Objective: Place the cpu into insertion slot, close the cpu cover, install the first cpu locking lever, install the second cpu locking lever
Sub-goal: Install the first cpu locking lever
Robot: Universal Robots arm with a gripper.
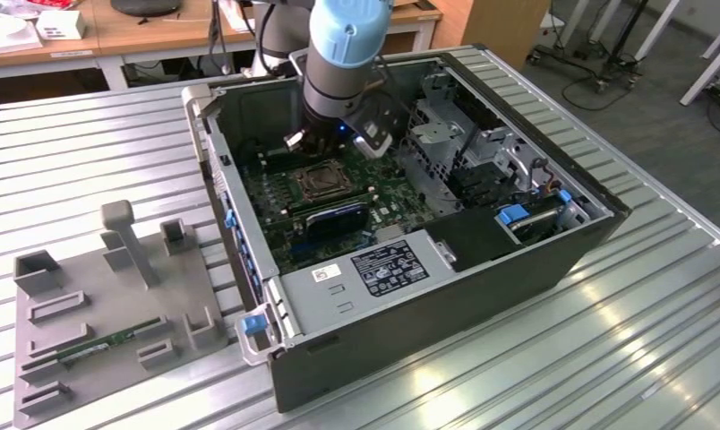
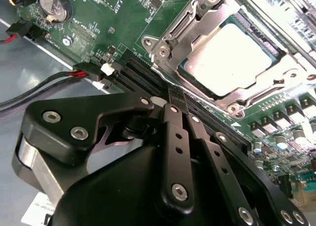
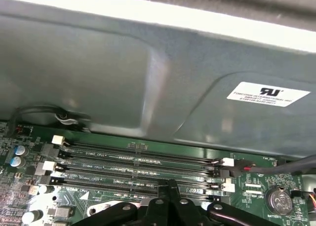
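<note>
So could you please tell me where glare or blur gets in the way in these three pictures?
In the second wrist view, glare whitens the chip seated in its socket and burns out the board's far corner, while the gripper up close looks soft. In the first wrist view, a bright band washes out the case wall. In the exterior view, light streaks the table.

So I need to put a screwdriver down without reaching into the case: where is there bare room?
The ribbed table is bare between the computer case and the grey fixture tray, and again on the exterior view's right of the case. Inside it is crowded: the arm's pincer hangs beside the cpu, over the memory slots.
</note>
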